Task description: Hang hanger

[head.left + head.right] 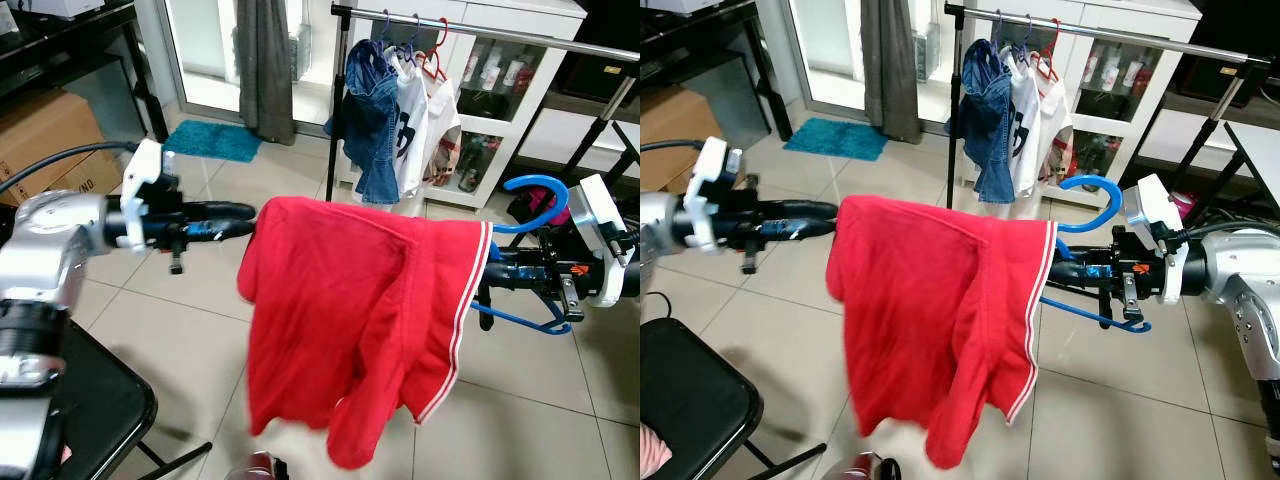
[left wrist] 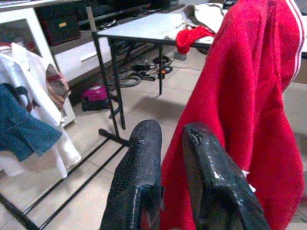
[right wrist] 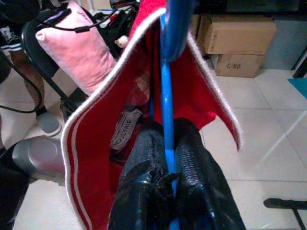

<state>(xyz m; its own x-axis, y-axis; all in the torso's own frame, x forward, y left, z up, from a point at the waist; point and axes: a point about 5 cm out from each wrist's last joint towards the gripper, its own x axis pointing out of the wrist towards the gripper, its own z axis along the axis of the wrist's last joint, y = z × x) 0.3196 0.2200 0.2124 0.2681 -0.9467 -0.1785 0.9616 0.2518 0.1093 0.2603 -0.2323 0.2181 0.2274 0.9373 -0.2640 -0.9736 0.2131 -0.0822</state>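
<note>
A red shirt (image 1: 350,320) is draped over a blue hanger (image 1: 535,190) and hangs in mid-air between my two arms. My right gripper (image 1: 490,275) is shut on the hanger's blue wire beside the shirt's white-striped hem; the right wrist view shows the wire (image 3: 165,96) pinched between the fingers (image 3: 192,153). The hook curves up above that gripper. My left gripper (image 1: 250,218) is at the shirt's other shoulder, fingertips against the cloth. In the left wrist view its fingers (image 2: 144,158) stand slightly open with nothing between them, red cloth (image 2: 249,96) just beside.
A clothes rack rail (image 1: 480,28) runs across behind, with a denim piece and white garments (image 1: 395,120) on hangers at its left end. A black chair (image 1: 90,400) stands near left, cardboard boxes (image 1: 40,130) far left, a white cabinet (image 1: 510,90) behind the rack.
</note>
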